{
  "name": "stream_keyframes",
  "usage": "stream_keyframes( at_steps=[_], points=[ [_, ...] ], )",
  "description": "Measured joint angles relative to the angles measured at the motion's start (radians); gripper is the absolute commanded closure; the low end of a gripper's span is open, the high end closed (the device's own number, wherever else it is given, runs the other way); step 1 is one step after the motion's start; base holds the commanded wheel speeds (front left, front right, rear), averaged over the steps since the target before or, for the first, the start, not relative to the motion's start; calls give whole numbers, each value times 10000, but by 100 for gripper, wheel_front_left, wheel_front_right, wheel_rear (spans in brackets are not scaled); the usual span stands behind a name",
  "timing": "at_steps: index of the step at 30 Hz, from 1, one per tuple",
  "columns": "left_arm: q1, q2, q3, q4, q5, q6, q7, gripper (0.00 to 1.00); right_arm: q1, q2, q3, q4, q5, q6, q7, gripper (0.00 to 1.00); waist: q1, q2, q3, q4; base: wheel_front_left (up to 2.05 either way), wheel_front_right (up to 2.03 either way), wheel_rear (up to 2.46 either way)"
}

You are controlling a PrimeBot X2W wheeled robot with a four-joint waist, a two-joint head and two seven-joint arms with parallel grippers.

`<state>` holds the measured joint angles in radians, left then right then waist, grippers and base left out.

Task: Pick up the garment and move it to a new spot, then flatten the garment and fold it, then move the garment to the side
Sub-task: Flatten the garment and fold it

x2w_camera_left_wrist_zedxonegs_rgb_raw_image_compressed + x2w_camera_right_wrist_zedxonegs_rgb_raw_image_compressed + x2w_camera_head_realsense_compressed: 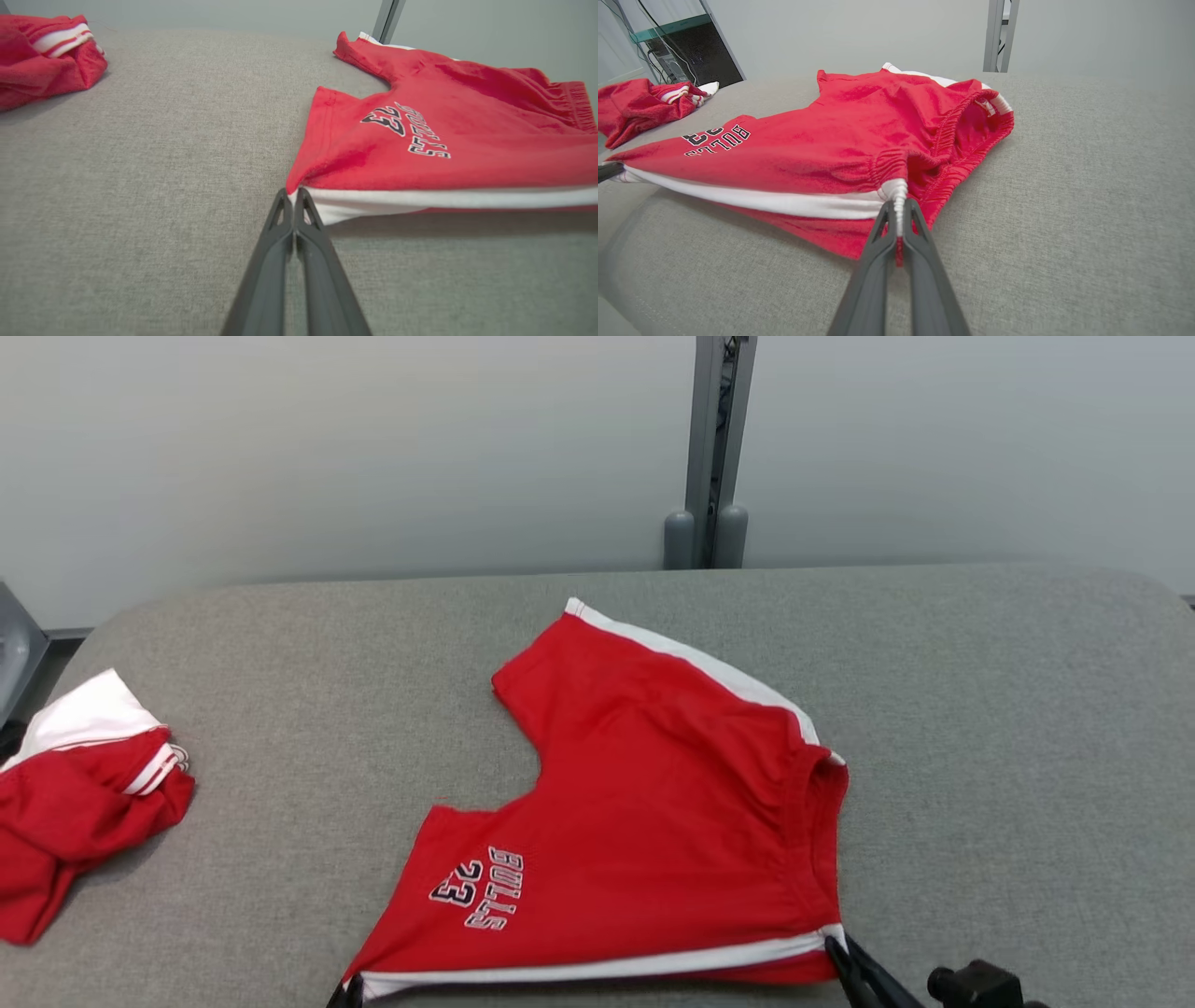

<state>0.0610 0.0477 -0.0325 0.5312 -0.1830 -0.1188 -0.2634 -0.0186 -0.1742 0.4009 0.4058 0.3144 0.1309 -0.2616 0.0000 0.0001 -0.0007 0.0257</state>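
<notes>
red shorts pinched at both near corners

the red shorts (653, 803) lie spread near the middle of the grey padded counter (1008, 756), with the leg openings toward the robot's left and the elastic waistband toward its right. the near edge, along the white side stripe (597, 966), is lifted a little off the counter and casts a shadow under it, while the far part rests on the surface. the left tool (293, 192) is clenched on the corner of the near leg hem, its two dark fingers pressed together where red cloth meets white. the right tool (899, 207) is clenched on the gathered waistband at the other end of the same stripe, with a fold of white and red cloth squeezed between its fingers. the lettering (476, 889), "bulls 23", sits on the near leg and reads sideways in the head view. a second red and white garment (75, 793) lies crumpled at the counter's left edge, well apart from the shorts. a grey post (714, 448) stands behind the counter against a pale wall (280, 448).
</notes>
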Motion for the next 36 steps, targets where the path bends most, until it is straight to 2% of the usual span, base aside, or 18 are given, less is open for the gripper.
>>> stream_keyframes(
  at_steps=[5, 11, 14, 21, 30, 36],
  points=[
    [779, 0, 251, -380, -2, 44, 2, 100, 806, -13, 196, -198, 123, 0, 0, 100, 0, 0, -460, -137, 0, 0, 0],
    [173, 10, 295, -938, 395, 2, 0, 100, 831, 21, -40, -543, 284, 0, 0, 100, 0, 0, -221, -304, 0, 0, 0],
    [-807, 115, 88, -917, 675, -42, 0, 100, 435, 234, -322, -683, 313, 0, 2, 100, 0, 0, 51, -412, 0, 0, 0],
    [-4289, 895, -851, 303, 1152, -98, 0, 100, -1316, 855, -1058, -734, 535, 0, 2, 100, 0, 0, 1237, -686, 0, 0, 0],
    [-8073, 1799, -3114, 2322, 805, -113, -2, 100, -2877, 1229, -1735, -412, 399, 0, 2, 100, 0, 0, 2992, -1197, 0, 0, 0],
    [-9690, 1745, -3848, 3609, 543, -113, 0, 100, -3341, 1246, -1615, -709, 1135, 0, 0, 100, 0, 0, 3949, -1528, 0, 0, 0]
  ],
)
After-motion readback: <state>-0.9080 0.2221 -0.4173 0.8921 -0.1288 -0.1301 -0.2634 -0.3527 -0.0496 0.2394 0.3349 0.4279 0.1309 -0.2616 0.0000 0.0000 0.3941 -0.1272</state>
